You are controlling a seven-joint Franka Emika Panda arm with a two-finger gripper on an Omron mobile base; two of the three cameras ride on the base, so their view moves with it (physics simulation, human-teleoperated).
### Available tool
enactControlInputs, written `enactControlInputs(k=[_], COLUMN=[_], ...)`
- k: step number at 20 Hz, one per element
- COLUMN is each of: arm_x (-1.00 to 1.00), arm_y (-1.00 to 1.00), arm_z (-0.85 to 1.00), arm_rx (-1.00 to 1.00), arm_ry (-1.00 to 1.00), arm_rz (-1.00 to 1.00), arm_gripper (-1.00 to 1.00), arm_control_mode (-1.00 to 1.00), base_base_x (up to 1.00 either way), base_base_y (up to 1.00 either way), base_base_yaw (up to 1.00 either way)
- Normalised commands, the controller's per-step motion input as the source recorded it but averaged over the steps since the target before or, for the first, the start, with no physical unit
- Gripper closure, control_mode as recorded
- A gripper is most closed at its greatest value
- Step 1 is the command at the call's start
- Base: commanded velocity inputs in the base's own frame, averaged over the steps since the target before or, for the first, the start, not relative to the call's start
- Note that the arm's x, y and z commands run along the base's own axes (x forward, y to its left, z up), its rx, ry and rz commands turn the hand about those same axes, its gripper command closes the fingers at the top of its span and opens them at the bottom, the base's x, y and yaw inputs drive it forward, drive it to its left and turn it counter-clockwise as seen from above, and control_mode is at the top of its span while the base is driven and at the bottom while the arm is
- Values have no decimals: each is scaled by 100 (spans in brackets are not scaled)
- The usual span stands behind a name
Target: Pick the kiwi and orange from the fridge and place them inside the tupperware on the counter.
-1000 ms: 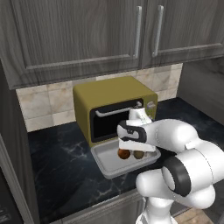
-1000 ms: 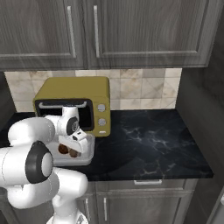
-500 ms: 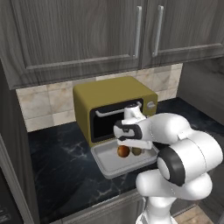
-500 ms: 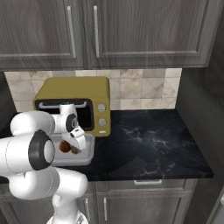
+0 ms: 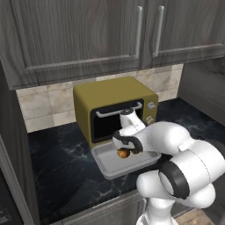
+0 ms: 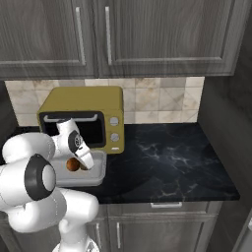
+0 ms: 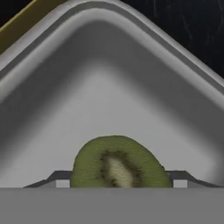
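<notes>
My gripper (image 7: 120, 183) hangs low inside the tupperware (image 7: 109, 87), a pale grey tray with a raised rim. It is shut on the kiwi (image 7: 119, 164), whose green cut face shows between the two fingertips (image 7: 62, 183). In the left base view the gripper (image 5: 125, 148) sits over the tray (image 5: 103, 162), with the kiwi (image 5: 123, 154) a small brownish ball under it. From the right, the kiwi (image 6: 73, 164) lies beside the gripper (image 6: 82, 163) in the tupperware (image 6: 96, 172) on the black counter (image 6: 167, 157). The orange is in the tray too, and the fridge is out of view.
A yellow-olive microwave (image 5: 114, 101) stands right behind the tray, its door handle (image 6: 66, 117) close above my hand. Dark wood cabinets (image 6: 123, 34) hang overhead. Bare black worktop (image 5: 57, 162) stretches to both sides. A tall dark panel (image 5: 9, 145) borders the left.
The hand has sunk a little lower into the tray with the kiwi. The forearm and elbow have moved only a little. The tray and microwave have not moved.
</notes>
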Motion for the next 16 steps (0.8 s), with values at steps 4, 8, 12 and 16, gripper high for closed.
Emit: enactControlInputs(k=[4,8,12,16], arm_x=[-51,-58,-51,-49], arm_y=[0,0,0,0], arm_z=[0,14,46,59], arm_rx=[1,13,19,11], arm_ry=[-19,-12,-4,-3], arm_rz=[0,0,-2,0], arm_gripper=[-100,-100,-100,-100], arm_control_mode=[-100,-100,-100,-100], base_base_x=[0,0,0,0], base_base_y=[0,0,0,0], base_base_yaw=[0,0,0,0])
